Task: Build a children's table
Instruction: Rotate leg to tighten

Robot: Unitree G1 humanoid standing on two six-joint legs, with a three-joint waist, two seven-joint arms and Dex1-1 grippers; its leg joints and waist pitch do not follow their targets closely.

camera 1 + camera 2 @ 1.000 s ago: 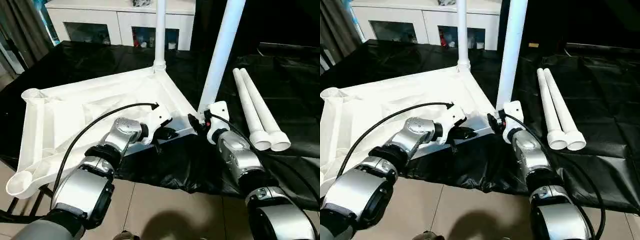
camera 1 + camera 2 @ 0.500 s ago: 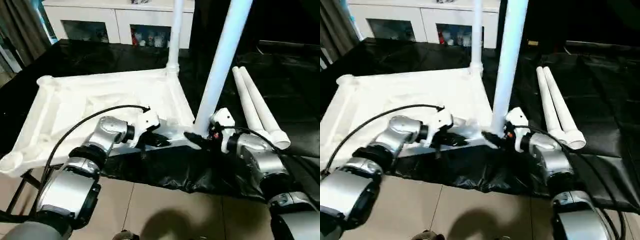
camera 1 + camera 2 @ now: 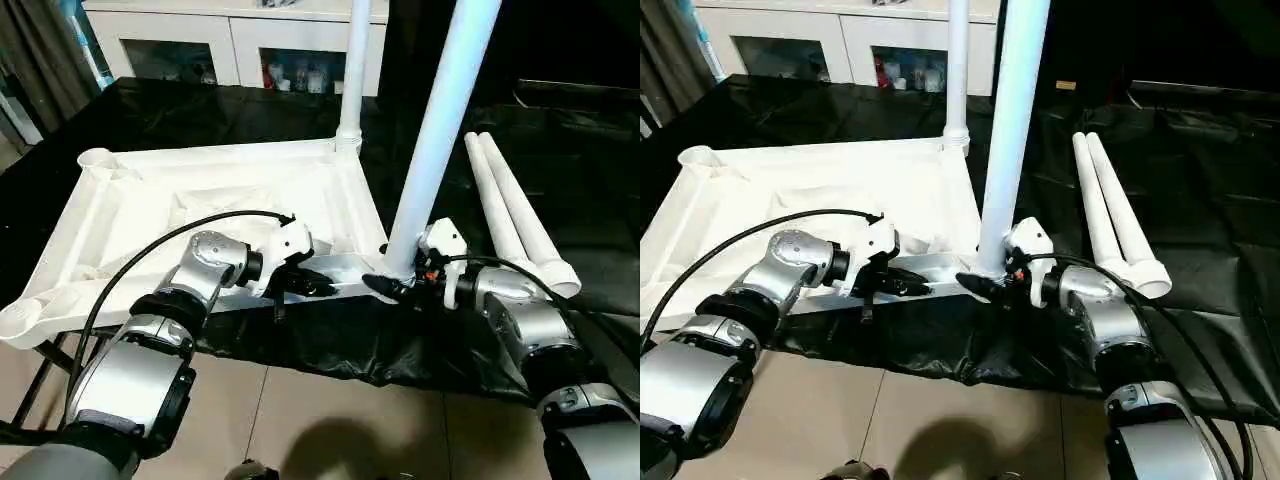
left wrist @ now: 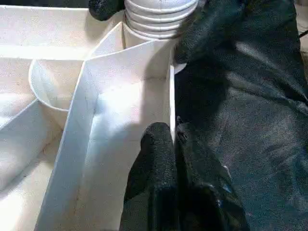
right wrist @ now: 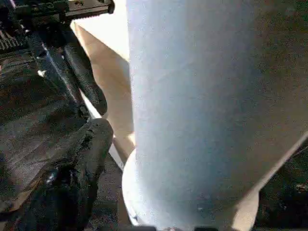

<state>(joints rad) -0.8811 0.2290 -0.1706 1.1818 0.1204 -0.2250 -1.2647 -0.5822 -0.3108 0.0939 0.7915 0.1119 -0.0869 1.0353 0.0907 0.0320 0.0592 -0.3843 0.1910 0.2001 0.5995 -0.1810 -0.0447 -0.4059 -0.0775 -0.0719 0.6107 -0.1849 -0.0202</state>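
- Black crinkled sheet over work table (image 3: 200, 110); white glass-door cabinet (image 3: 240, 45) behind, tiled floor (image 3: 330, 420) below.
- White plastic children's table (image 3: 200, 200) upside down at near edge, ribbed, two smooth tubular legs upright.
- Two spare legs (image 3: 515, 215) lying beside.
- Left gripper (image 3: 305, 283) pinching rim wall.
- Right gripper (image 3: 392, 287) clasping near leg's base (image 3: 400, 262).

White children's table (image 3: 200, 200) on black sheet (image 3: 560, 180).
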